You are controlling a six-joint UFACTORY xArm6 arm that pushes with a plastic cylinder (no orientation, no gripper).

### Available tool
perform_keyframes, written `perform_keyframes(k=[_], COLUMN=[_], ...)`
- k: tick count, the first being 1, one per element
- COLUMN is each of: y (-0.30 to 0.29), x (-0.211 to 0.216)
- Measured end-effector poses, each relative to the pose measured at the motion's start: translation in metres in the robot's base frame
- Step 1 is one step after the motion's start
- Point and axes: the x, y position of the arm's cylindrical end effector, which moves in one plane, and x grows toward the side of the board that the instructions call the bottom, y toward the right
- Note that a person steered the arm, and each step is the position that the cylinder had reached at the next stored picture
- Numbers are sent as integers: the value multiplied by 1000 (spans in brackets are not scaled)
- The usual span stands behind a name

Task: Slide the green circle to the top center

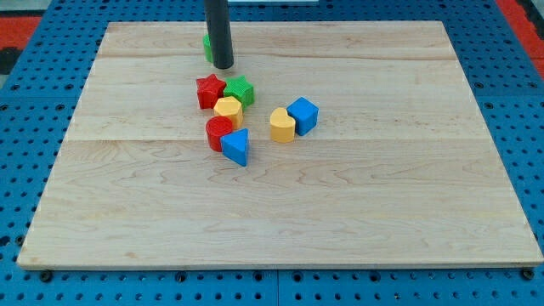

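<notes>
A green block, probably the green circle, shows only as a sliver at the left side of my rod, near the view's top, left of centre. My tip rests on the board right beside it, on its right. Most of the block is hidden behind the rod, so its shape cannot be made out.
Below the tip lies a cluster: a red star, a green star, a yellow hexagon, a red block, a blue triangle. To the right sit a yellow heart and a blue block. The wooden board lies on a blue pegboard.
</notes>
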Motion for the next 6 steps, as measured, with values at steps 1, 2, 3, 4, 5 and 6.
perform_keyframes(k=[1,2,3,4,5,6], y=[-41,-96,-72,29,51,51], x=[-13,-14,-36,-33,-34,-36])
